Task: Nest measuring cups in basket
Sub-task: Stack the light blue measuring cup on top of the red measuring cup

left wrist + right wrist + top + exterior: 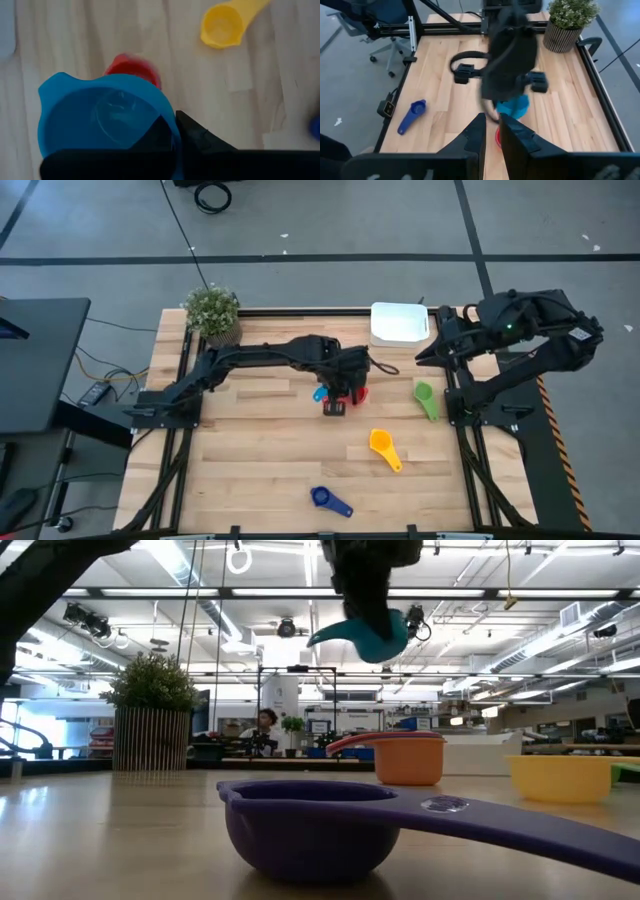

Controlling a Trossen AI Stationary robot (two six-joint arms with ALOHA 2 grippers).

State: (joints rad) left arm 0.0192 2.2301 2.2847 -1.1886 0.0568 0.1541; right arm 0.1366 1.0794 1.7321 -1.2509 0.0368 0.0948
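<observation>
Pale wood planks make up the desk (260,440), framed by dark rails, and I find no brand, label or readable writing on anything here; a small embossed mark on the dark blue cup's handle is too faint to read.

My left end effector (335,385) hangs above the middle of the desk, pinching the rim of the light blue cup (105,120) and holding it clear of the wood; in the low view that cup (365,638) floats high with its handle pointing sideways. Right below it sits the red cup (134,70), mostly hidden by the blue one. My right end effector (490,131) waits near the desk's far right corner, its fingers close together with a narrow gap and nothing between them.

The basket (400,322) stands at the far edge, white; nothing lies in it. The green cup (425,397) lies near the right rail, the yellow cup (383,445) nearer the front, and the dark blue cup (325,499) close to the front edge. In the low view that dark blue cup fills the foreground, its handle cut off at the frame's side. An orange cup (408,755) shows there beyond it. A potted plant (212,310) sits at the far left corner.

Around the desk is grey floor with dark lines; beyond it, a wide hall with ceiling strip lights, and a person (266,722) far off, too small to make out.
</observation>
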